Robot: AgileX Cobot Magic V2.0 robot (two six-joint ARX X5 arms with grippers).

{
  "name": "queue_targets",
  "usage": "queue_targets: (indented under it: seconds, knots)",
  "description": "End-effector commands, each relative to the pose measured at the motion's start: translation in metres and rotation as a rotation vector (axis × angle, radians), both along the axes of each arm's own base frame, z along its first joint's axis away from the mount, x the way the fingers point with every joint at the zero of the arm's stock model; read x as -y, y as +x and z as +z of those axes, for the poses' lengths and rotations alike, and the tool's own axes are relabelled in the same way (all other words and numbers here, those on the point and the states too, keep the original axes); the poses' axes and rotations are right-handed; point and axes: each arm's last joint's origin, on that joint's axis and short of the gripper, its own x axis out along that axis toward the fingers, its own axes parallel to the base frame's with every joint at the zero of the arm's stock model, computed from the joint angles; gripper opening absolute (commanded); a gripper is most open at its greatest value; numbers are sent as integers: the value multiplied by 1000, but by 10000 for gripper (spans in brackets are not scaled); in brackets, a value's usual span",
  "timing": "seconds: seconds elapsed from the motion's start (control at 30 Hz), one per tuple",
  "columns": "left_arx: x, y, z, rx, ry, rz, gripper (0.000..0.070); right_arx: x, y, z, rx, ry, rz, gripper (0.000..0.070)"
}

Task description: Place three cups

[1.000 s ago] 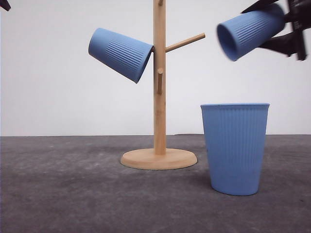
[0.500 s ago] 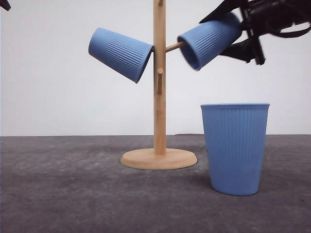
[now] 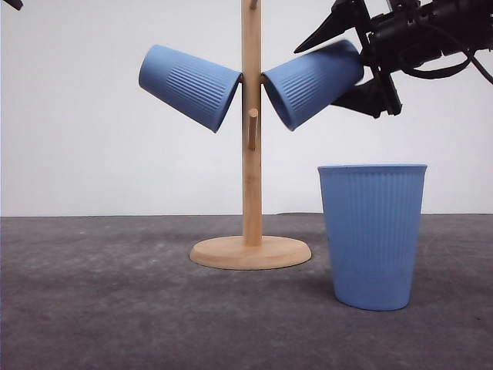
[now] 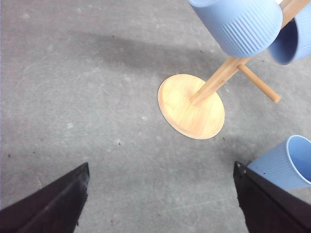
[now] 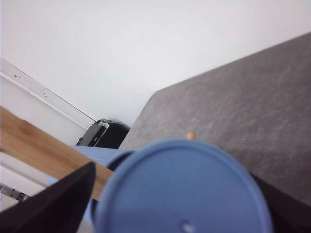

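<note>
Table: dark grey, rough matte tabletop [image 3: 115,308], bearing the stand and one cup; no writing readable anywhere.
Wooden stand: pale wooden pegged stand [image 3: 252,154] with a round disc base and an upright post; a short peg juts toward the camera below the two hung cups.
Standing cup: matte light-blue ribbed tapered cup [image 3: 373,235], upright on the table just right of the stand's base, mouth up, long axis vertical; seen too from the left wrist [image 4: 284,165].
Left hung cup: identical light-blue ribbed cup [image 3: 189,85] on the post's left side, mouth against the post, flat bottom pointing up and left, long axis tilted.
Right hung cup: third light-blue ribbed cup [image 3: 312,83] on the post's right side, mouth at the post, bottom pointing up and right; its flat bottom faces the right wrist camera [image 5: 182,191].
Right gripper: black gripper [image 3: 356,58] with fingers on either side of the right hung cup's bottom end, clamped on it.
Left gripper: black fingers [image 4: 48,206] spread wide apart above bare table.
</note>
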Motion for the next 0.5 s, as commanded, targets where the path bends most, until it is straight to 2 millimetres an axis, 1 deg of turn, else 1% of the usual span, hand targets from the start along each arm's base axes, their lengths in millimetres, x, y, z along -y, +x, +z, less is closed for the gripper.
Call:
queue_targets:
  seconds: [0.0, 0.03, 0.13, 0.17, 0.33, 0.47]
  knots:
    - [0, 1, 2, 20, 12, -8, 549, -1, 4, 0, 28, -14, 5, 576]
    - [0, 1, 2, 20, 12, -8, 549, -1, 4, 0, 35, -20, 7, 590]
    - [0, 1, 2, 21, 13, -7, 549, -1, 4, 0, 65, -43, 15, 690]
    - [0, 1, 2, 21, 13, -7, 549, 0, 4, 1, 73, -48, 23, 700]
    - [0, 1, 3, 26, 11, -7, 549, 6, -1, 4, 81, -52, 46, 700]
    - [0, 1, 3, 27, 11, -7, 549, 19, -13, 8, 98, -60, 12, 700]
